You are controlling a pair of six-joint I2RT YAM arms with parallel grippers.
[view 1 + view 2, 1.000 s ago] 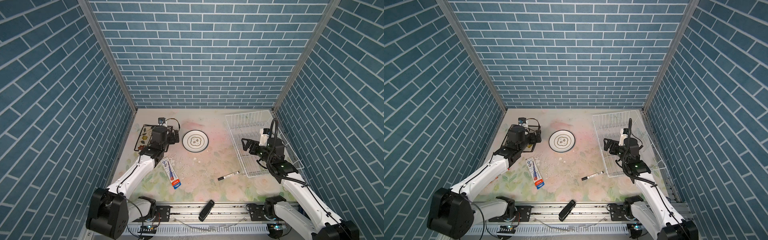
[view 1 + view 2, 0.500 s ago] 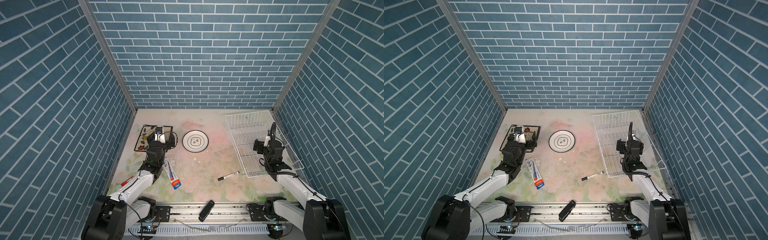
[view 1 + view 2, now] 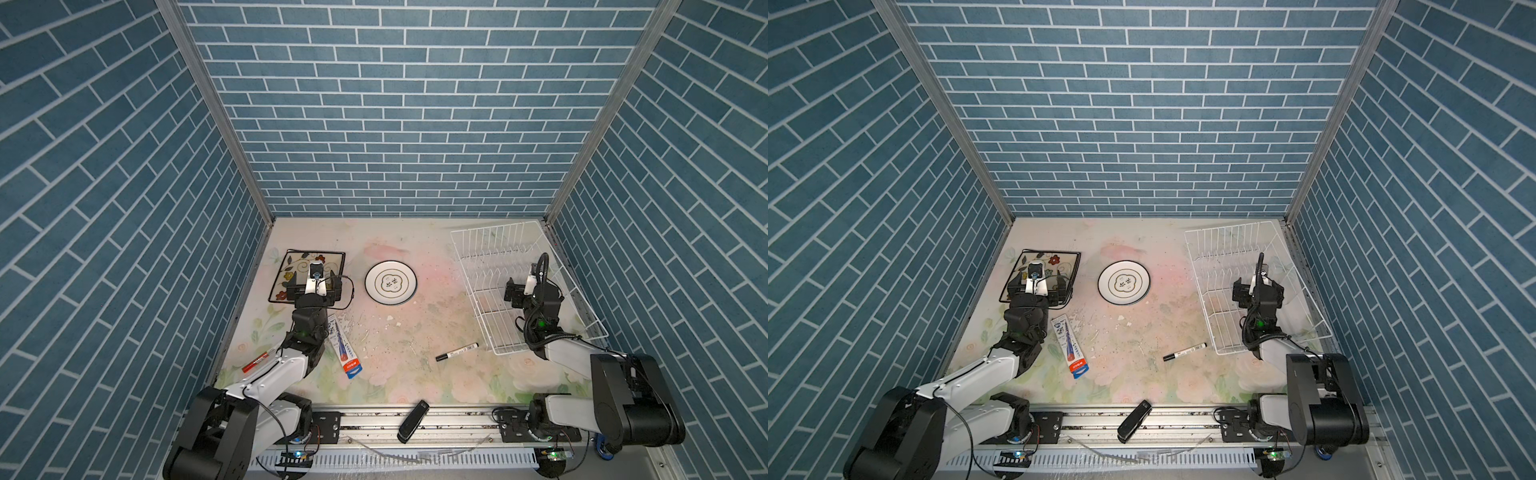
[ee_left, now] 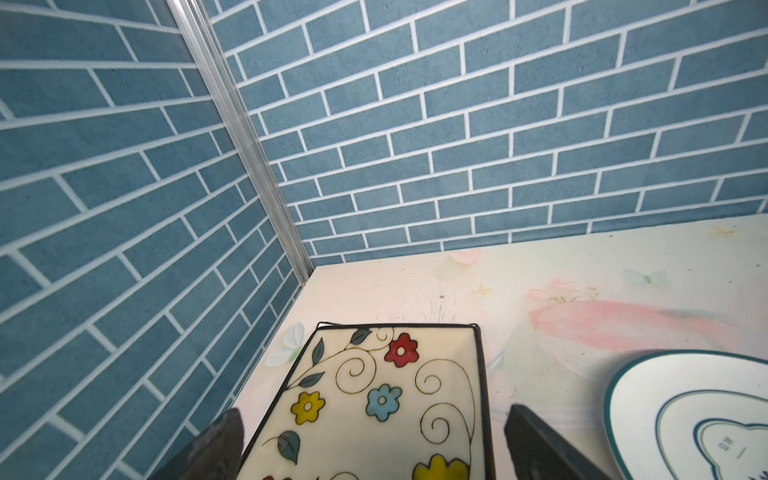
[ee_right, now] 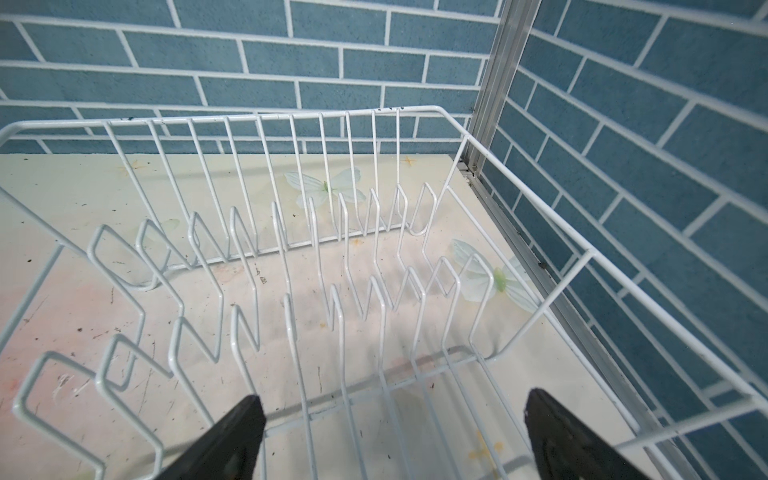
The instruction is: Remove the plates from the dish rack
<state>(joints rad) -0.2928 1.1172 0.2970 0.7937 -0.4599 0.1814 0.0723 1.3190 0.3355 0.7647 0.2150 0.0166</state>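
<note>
Your left tool [image 3: 314, 289] hung spread wide above the flowered square plate [image 3: 293, 266]; your right tool [image 3: 531, 293], equally spread, hovered inside the dish rack [image 3: 498, 241].

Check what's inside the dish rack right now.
No plates: the dish rack shows bare prongs and tabletop through the wires. The open right gripper hangs over it, holding nothing. In both top views the right arm covers part of its near end.

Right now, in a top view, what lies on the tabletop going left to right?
red pen → flowered square plate → long white packet → round plate → black marker → dish rack
</note>
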